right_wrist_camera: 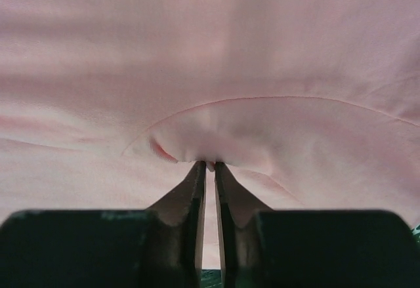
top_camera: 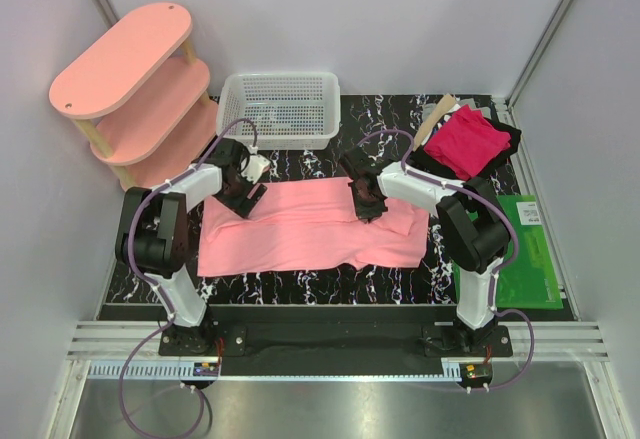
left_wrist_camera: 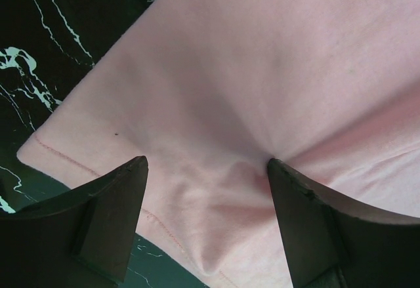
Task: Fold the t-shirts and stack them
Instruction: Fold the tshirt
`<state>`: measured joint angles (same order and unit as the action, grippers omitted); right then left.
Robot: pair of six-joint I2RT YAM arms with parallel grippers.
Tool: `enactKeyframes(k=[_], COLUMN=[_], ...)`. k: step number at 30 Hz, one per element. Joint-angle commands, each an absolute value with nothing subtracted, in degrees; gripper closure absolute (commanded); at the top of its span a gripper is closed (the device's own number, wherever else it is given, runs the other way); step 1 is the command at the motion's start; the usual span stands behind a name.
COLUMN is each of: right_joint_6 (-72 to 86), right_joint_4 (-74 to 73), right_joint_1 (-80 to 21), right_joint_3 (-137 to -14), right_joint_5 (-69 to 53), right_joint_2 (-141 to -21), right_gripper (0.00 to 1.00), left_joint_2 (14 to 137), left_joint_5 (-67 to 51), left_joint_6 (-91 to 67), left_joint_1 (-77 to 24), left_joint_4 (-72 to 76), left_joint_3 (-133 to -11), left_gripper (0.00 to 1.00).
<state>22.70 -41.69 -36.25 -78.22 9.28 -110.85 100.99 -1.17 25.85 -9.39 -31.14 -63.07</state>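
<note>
The light salmon-pink t-shirt (top_camera: 310,227) lies spread flat on the black marbled table. My left gripper (top_camera: 243,197) is open over the shirt's upper left corner; in the left wrist view (left_wrist_camera: 207,166) its fingers straddle a raised wrinkle of the pink cloth (left_wrist_camera: 262,71) near the hem. My right gripper (top_camera: 366,202) is at the shirt's upper right; in the right wrist view (right_wrist_camera: 210,164) it is shut on a pinched fold of the pink cloth (right_wrist_camera: 216,130). The deep magenta-red t-shirt (top_camera: 467,141) lies folded at the far right on a dark cloth.
A white mesh basket (top_camera: 281,109) stands at the back centre. A pale-pink oval shelf unit (top_camera: 130,89) stands at the back left. A glossy green mat (top_camera: 520,249) lies on the right. Grey walls close in both sides.
</note>
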Motion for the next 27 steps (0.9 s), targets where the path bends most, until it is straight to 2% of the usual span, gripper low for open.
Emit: enactKeyframes(k=[1, 5, 12, 27], right_joint_6=[22.3, 22.6, 22.7, 22.5], right_joint_4=[-41.8, -41.7, -41.8, -42.5], right_joint_1=[-35.8, -35.8, -35.7, -35.8], right_joint_3=[-80.2, -80.2, -80.0, -80.3], right_joint_5=[9.0, 8.3, 7.6, 6.3], right_joint_2=[-111.0, -111.0, -109.3, -107.7], right_gripper=[0.85, 0.92, 0.97, 1.0], left_joint_2=[99.8, 99.8, 99.4, 106.8], left_joint_5=[-2.7, -3.1, -3.5, -2.5], left_joint_6=[26.4, 26.2, 26.0, 24.9], left_joint_1=[-9.0, -9.0, -8.6, -8.5], left_joint_4=[-30.1, -31.0, -32.4, -34.5], left_joint_3=[-63.7, -64.9, -69.2, -70.8], left_gripper=[0.22, 0.21, 0.21, 0.22])
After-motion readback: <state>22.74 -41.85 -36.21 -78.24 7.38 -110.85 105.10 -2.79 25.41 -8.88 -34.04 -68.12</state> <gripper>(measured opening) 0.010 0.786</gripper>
